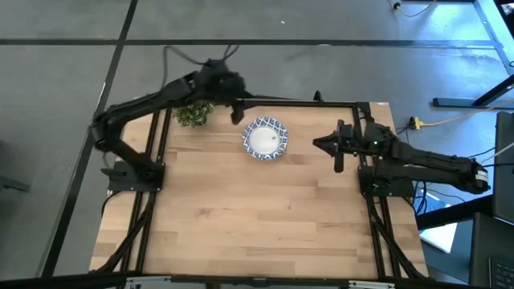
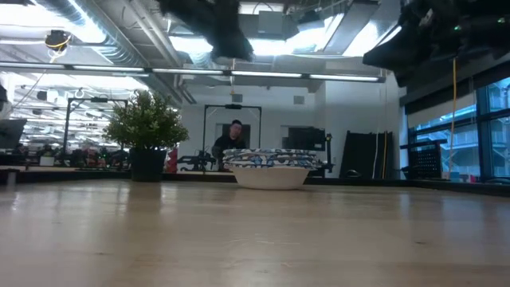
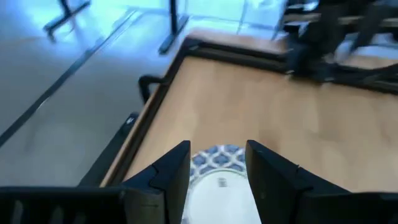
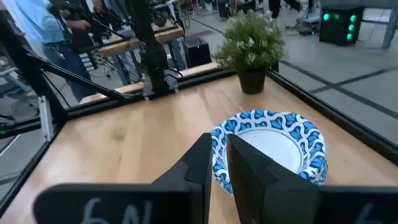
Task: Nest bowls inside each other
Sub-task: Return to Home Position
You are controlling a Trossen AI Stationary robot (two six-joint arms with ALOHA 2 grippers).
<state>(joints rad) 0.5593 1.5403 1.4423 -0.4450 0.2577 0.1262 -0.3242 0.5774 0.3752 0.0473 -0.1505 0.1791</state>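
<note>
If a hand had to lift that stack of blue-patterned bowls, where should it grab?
Probably the rim of the stack of bowls, from straight above, one finger inside, one outside. The bowls sit upright, wide and shallow, so the thin top edge is what fingers can pinch. The side away from the plant looks freest. The left hand hovers open above the stack.

Pale marks resembling "6N" stand on the body of the right gripper (image 4: 219, 149).
</note>
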